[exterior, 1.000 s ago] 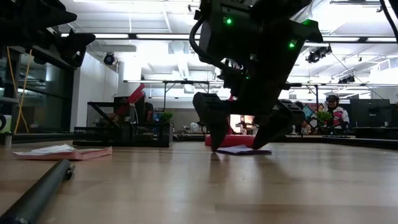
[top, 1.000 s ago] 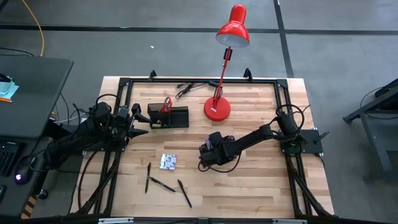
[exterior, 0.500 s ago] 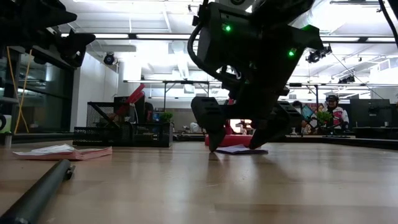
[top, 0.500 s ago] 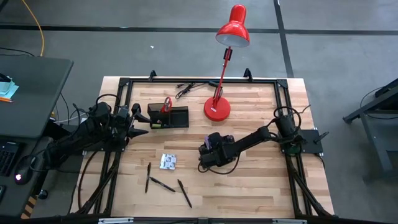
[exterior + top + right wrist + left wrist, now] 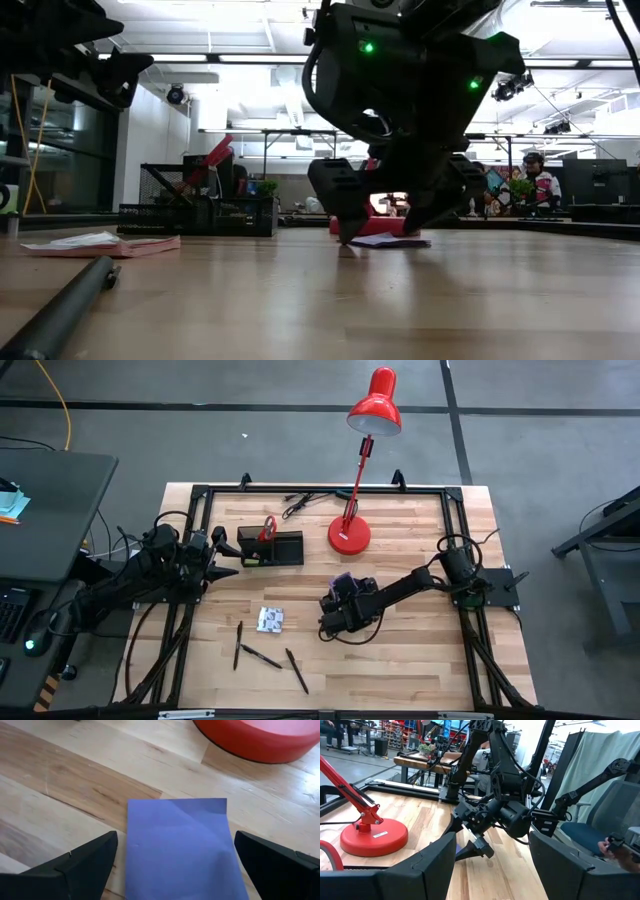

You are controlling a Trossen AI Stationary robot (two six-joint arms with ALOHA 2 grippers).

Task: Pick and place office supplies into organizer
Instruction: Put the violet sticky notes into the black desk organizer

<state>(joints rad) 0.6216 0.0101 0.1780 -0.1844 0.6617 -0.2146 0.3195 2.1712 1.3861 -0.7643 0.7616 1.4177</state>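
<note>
The right tool [image 5: 175, 857] is still down low, spread wide and empty, its tips straddling the purple pad [image 5: 180, 847] on the worktop [image 5: 75, 785].

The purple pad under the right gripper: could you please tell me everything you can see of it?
The purple pad is a thin, flat, square sheet-like pad, plain violet-blue with a faint crease across one corner. It lies flat on the wooden table, near the red lamp base but apart from it. The right gripper is open, one finger on either side of the pad; whether they touch it cannot be told.
</note>
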